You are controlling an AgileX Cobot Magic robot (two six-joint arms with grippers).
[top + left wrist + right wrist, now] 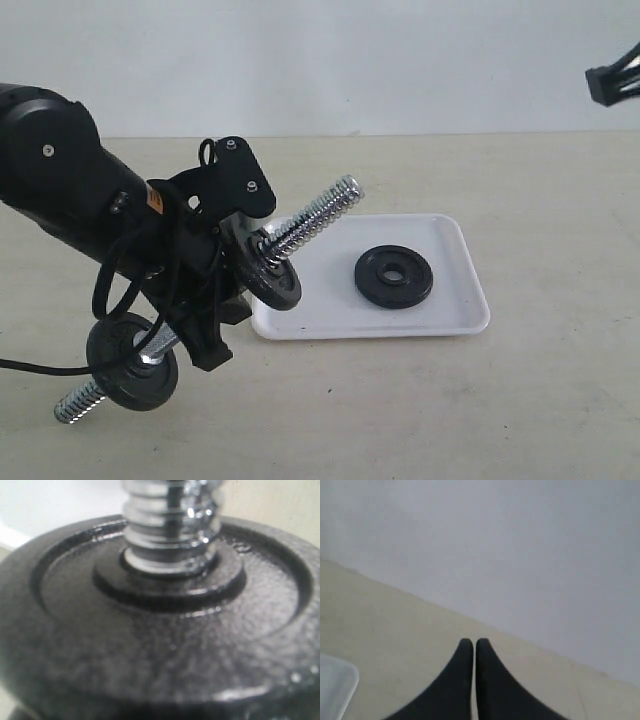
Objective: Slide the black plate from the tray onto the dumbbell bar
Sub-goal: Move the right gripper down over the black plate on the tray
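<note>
The black plate (372,281) lies flat in the white tray (450,300), right of the middle. The dumbbell bar (318,215) is held tilted, its threaded end up over the tray's left edge. One black disc (277,277) sits on its upper half and another (130,362) near its low end. My left gripper (198,322) is shut on the bar between these two discs. The left wrist view is filled by the upper disc (160,645) with the threaded bar (170,525) through its hole; no fingers show there. My right gripper (474,647) is shut and empty, raised at the far right (610,82).
A black cable (40,368) trails from the left arm across the beige table (480,400). A pale wall rises behind the table's far edge. One corner of the tray (335,685) shows in the right wrist view.
</note>
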